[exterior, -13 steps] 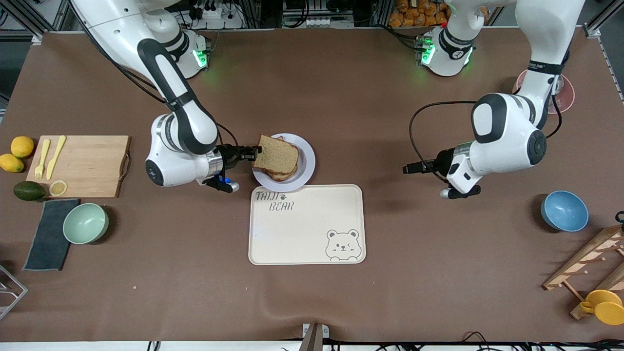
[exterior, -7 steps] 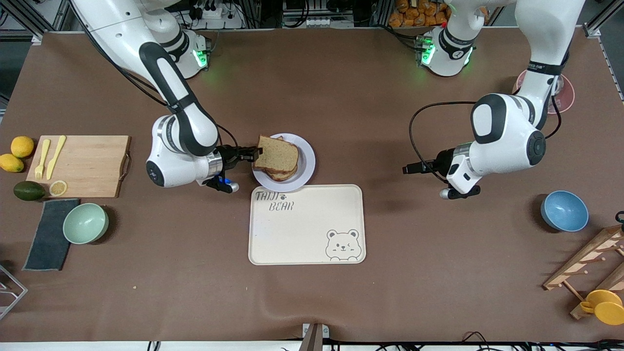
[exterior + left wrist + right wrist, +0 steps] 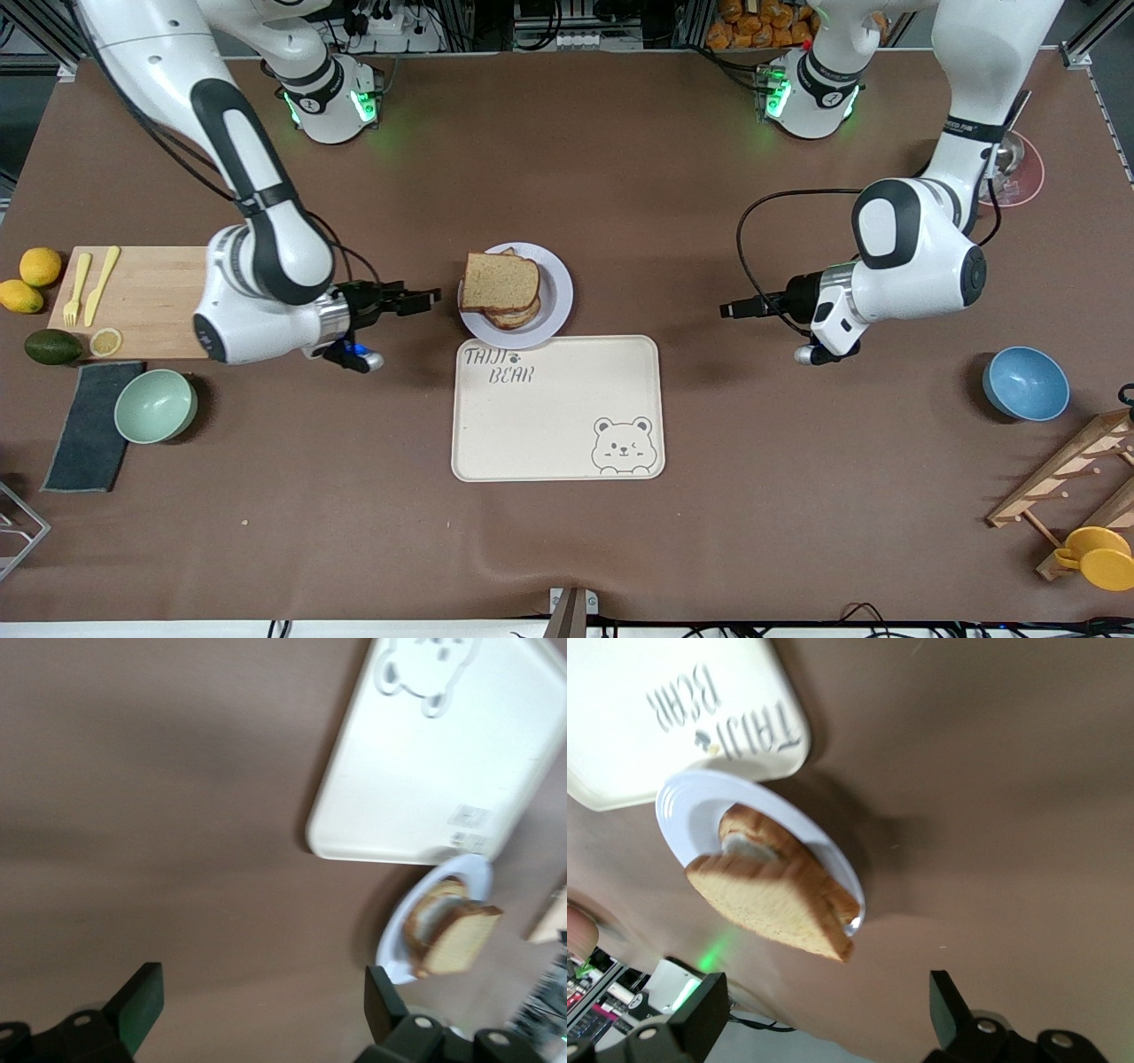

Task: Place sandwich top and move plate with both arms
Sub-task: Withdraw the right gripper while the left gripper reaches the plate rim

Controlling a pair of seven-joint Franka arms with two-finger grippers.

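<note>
The sandwich top [image 3: 499, 281], a brown bread slice, lies flat on a stack of bread on the pale round plate [image 3: 557, 293]. My right gripper [image 3: 426, 299] hovers open and empty over the bare table between the plate and the cutting board, a short gap from the slice. In the right wrist view its fingers [image 3: 702, 1010] stand wide apart, with the slice [image 3: 766, 899] and plate [image 3: 682, 815] ahead of them. My left gripper [image 3: 731, 309] waits open over bare table toward the left arm's end. The left wrist view shows the plate [image 3: 396, 950] and the slice [image 3: 456, 943] farther off.
A cream bear-printed tray [image 3: 556, 408] lies just nearer the camera than the plate. A cutting board [image 3: 155, 297] with yellow cutlery, lemons, an avocado, a mint bowl [image 3: 155, 405] and a dark cloth sit at the right arm's end. A blue bowl [image 3: 1025, 383] and wooden rack [image 3: 1072, 478] sit at the left arm's end.
My right gripper has opened, let go of the bread slice and drawn back toward the cutting board. The slice has settled flat on the stack. The left arm has barely moved.
</note>
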